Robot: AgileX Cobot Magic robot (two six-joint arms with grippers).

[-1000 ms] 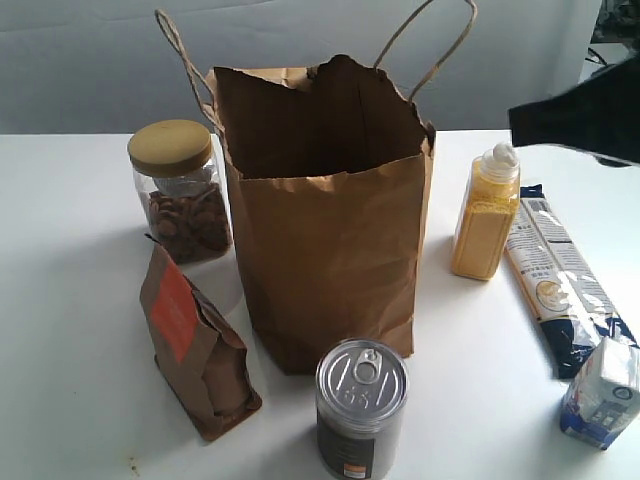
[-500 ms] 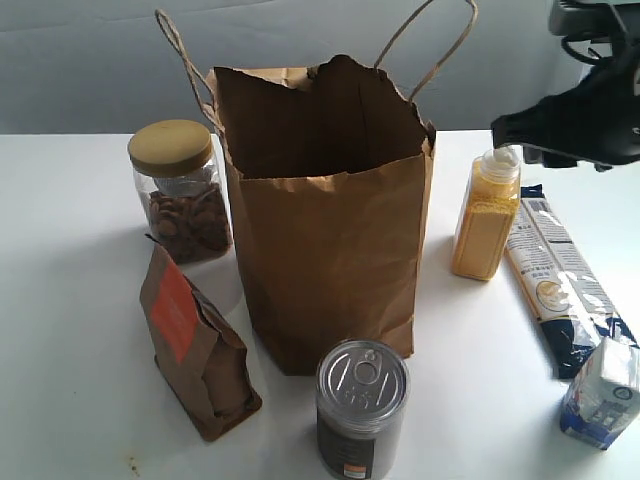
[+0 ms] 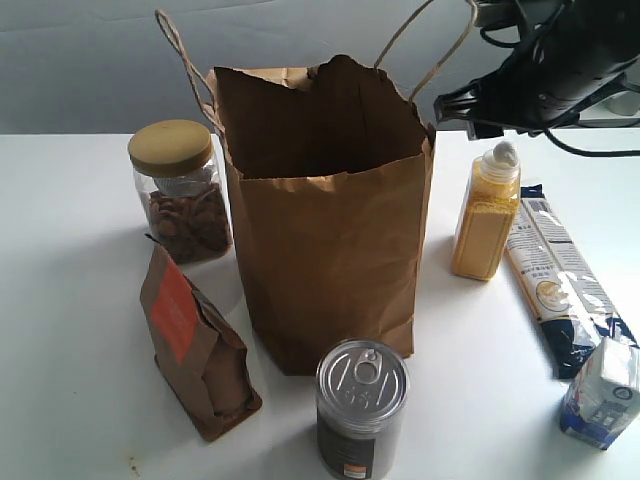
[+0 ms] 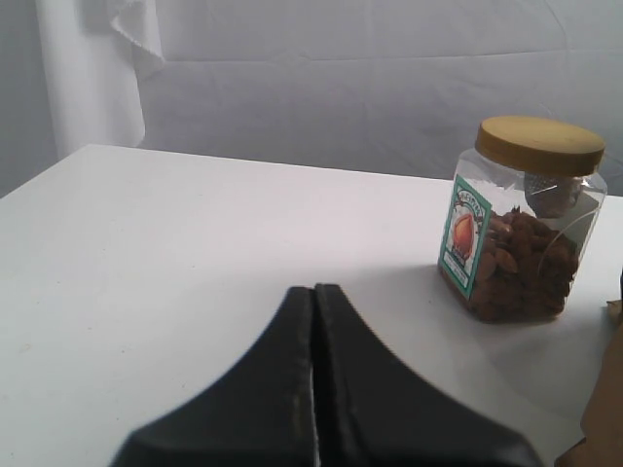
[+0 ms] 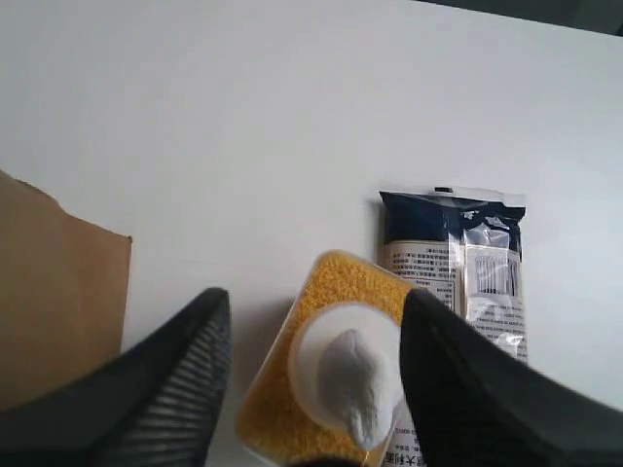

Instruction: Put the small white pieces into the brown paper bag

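The left gripper (image 4: pixel 313 292) is pressed closed and empty, near the nut jar (image 4: pixel 521 229) left of the brown paper bag (image 3: pixel 330 250). Right of the bag, a yellow bottle (image 3: pixel 485 225) carries one small white piece (image 3: pixel 503 152) on its cap. The right gripper (image 5: pixel 316 311) hovers above it, partly open and empty.
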